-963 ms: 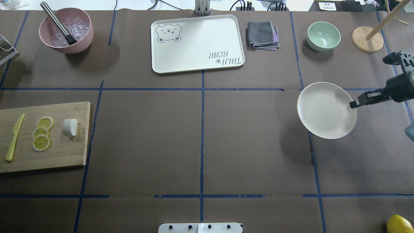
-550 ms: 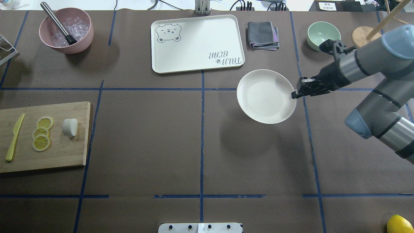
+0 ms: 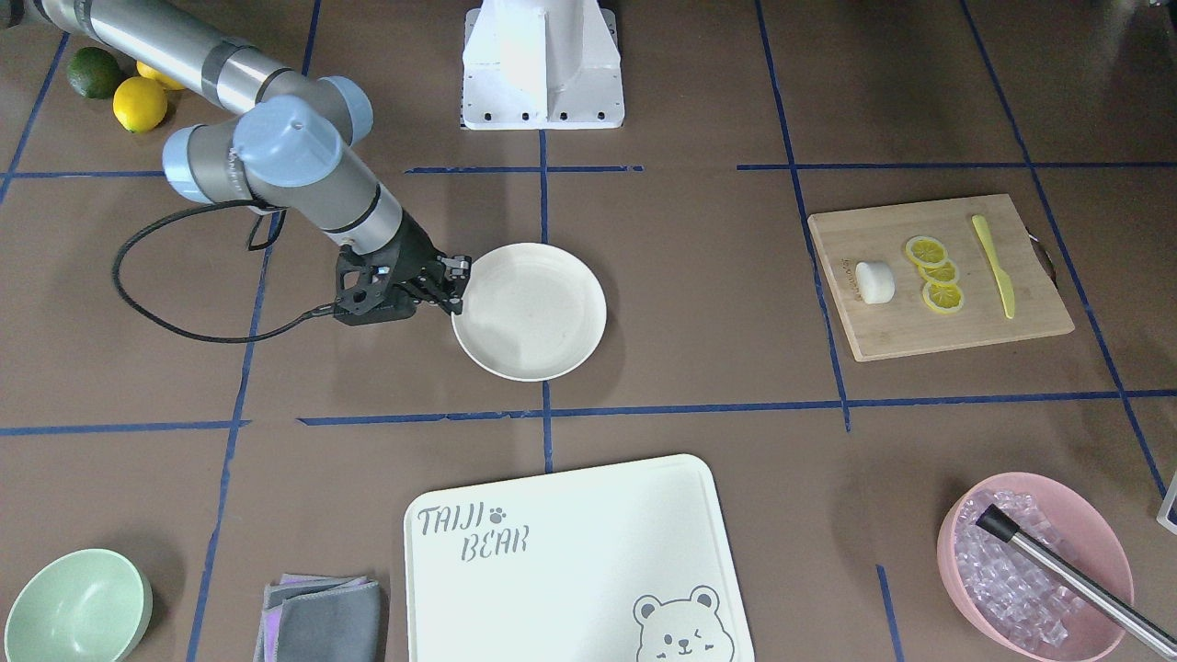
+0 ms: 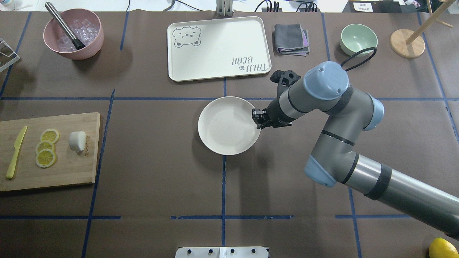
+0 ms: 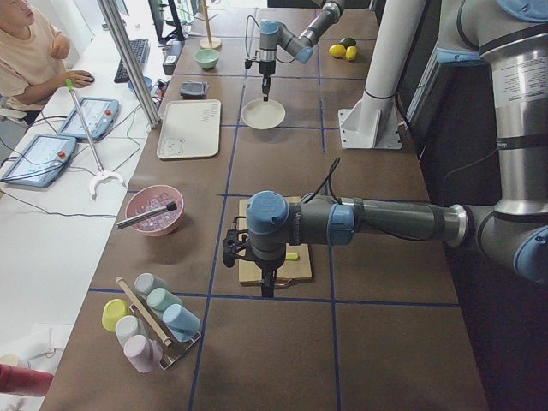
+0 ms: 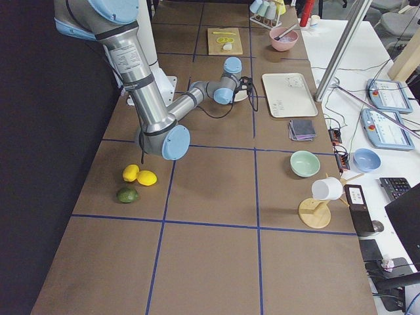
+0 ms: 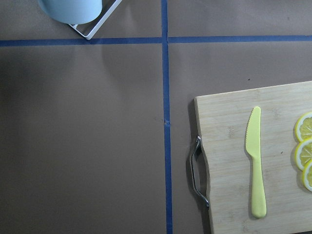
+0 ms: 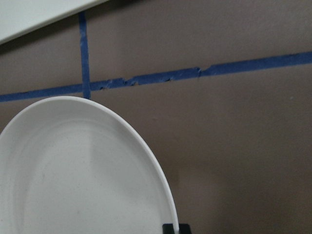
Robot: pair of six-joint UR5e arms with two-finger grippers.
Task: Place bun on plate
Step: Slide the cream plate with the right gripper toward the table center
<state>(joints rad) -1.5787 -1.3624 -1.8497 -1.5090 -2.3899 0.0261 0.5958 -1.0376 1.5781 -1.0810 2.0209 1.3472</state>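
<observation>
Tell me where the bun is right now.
In the overhead view the bun lies on the wooden cutting board at the left edge, just right of the lemon slices.

Cream plate, white bun, bear-printed board (grey lettering)

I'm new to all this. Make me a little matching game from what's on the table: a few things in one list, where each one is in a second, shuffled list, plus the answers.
Things:
1. bun
2. plate
3. metal rod
4. green bowl

Places:
A. leaning in the pink bowl
B. on the wooden board, beside the lemon slices
C. on the table beside the folded cloth
D. gripped at its rim by the right gripper

Pairs: 1-B; 2-D; 3-A; 4-C
</observation>
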